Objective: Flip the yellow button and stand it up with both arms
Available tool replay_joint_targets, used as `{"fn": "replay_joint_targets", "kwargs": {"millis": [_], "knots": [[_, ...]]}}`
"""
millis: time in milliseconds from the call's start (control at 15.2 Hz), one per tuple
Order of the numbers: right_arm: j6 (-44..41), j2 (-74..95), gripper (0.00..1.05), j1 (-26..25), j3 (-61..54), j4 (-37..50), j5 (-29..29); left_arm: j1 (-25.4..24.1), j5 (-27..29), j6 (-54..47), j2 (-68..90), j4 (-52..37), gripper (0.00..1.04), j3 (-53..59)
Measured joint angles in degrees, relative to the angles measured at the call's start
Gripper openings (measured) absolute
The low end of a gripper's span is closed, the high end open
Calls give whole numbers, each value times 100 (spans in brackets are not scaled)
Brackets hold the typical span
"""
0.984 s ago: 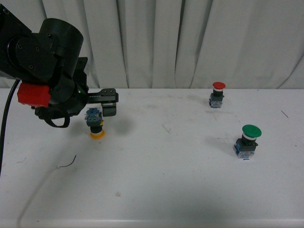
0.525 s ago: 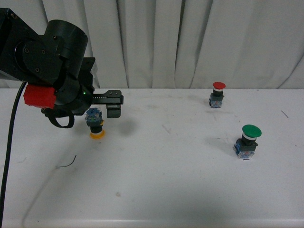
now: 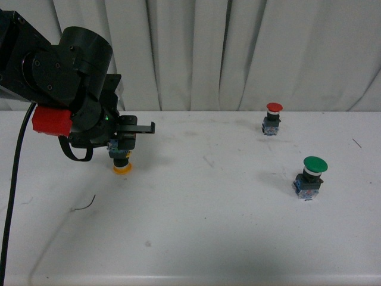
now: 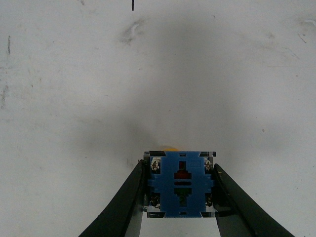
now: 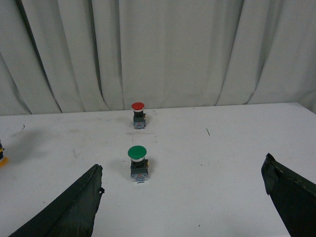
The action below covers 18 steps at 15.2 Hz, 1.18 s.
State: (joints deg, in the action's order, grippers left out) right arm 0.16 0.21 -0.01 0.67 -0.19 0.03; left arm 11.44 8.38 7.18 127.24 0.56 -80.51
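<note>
Yellow button (image 3: 122, 159) is upside down: orange-yellow cap (image 3: 122, 170) down against the white desk (image 3: 226, 226), blue contact block (image 4: 180, 183) facing up. It's in the left half of the desk, nearer the far edge than the near one. Can't tell from the front view whether the cap is fully seated on the surface.

Left gripper (image 3: 121, 146) comes down on it from above, closed to the block's width. Left wrist view: both black fingers (image 4: 127, 200) touch opposite sides of the block, no gap either side, and only a sliver of cap shows past the block. So it grips the button by the block. Left arm (image 3: 65, 77) is black with a red block (image 3: 52, 121) on it. Its cable (image 3: 13, 173) runs down toward the near left corner.

Right gripper (image 5: 182, 168) is spread wide, nothing between its fingers (image 5: 74, 207), above bare desk. It isn't in the front view.

Red button (image 3: 273, 118) stands upright close to the far edge, right half. Green button (image 3: 311, 177) stands upright, closer to the right edge and further from the far edge than the red one. Both are well apart from the yellow button.

Small dark scrap (image 3: 83, 205) lies between the yellow button and the near left corner. White curtain (image 3: 238, 53) hangs behind the far edge.
</note>
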Motion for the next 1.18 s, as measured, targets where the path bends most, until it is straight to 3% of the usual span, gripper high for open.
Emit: {"fn": "replay_joint_targets", "kwargs": {"millis": [131, 394, 853, 1181], "knots": [[0, 0, 98, 0, 0, 0, 0, 11, 39, 4, -24, 0, 31, -15], [0, 0, 98, 0, 0, 0, 0, 66, -57, 31, -343, 72, 31, 210], [0, 0, 98, 0, 0, 0, 0, 726, 17, 153, -3226, -444, 31, 1963], [0, 0, 98, 0, 0, 0, 0, 710, -107, 190, -3956, -713, 31, 2234]]}}
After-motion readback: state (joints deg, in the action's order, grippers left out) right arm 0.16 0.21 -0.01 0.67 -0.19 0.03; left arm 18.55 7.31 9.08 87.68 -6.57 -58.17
